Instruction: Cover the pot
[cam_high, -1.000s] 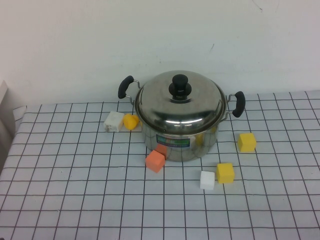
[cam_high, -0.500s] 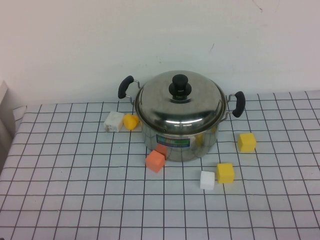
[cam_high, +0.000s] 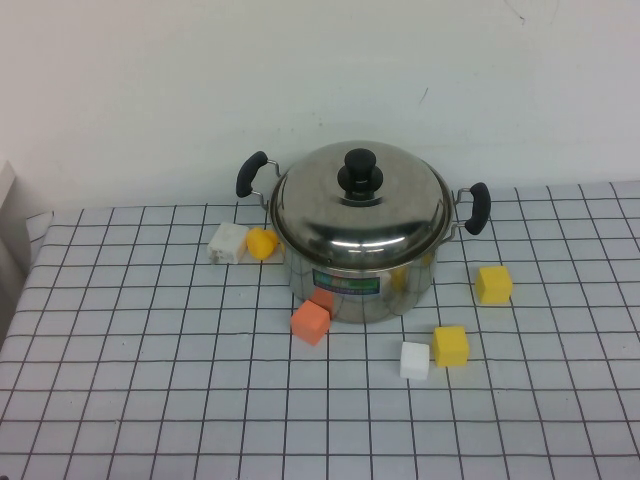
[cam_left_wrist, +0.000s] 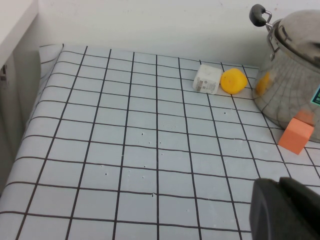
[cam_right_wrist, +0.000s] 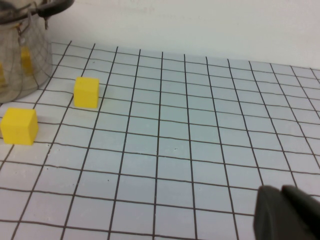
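- The pot stands on the table toward the far side, near the wall, a little right of the middle in the high view.
- A domed steel lid with a black knob sits squarely on the pot's rim, so the pot is already covered.
- Two black side handles stick out from the pot, one at the left-rear and one at the right; a green-blue label faces the camera.
- An orange cube lies just beside the pot's front wall; whether it touches is hard to say.
- A white block and a rounded yellow piece sit side by side to the pot's left.
- To the pot's right are a yellow cube and, nearer the front, a second yellow cube with a small white cube beside it.
- The left tool shows only as a dark shape at the edge of its wrist view, above bare table well apart from the pot; its fingers are shut on nothing.
- The right tool is likewise a dark shape low in its wrist view, away from the yellow cubes; its fingers are shut on nothing too.
- Neither arm appears in the high view.
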